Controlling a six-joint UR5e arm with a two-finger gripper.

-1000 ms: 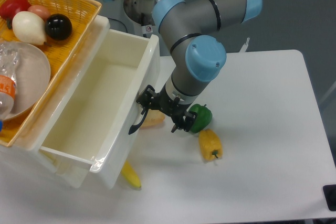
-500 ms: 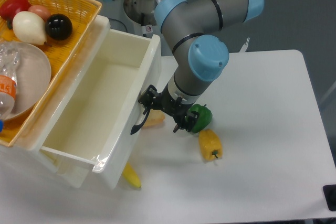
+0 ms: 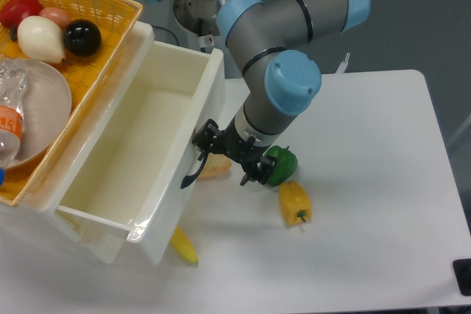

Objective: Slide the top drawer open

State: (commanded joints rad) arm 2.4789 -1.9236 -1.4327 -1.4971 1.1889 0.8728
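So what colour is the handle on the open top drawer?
Black, curved handle against the white top drawer; camera view.

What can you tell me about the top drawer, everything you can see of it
The top drawer is a deep, glossy white plastic box, pulled far out of the white cabinet and empty inside. Its front panel carries one curved black handle, and the gripper is right at that handle, though its finger contact is hard to make out. A yellow item pokes out below its front corner.
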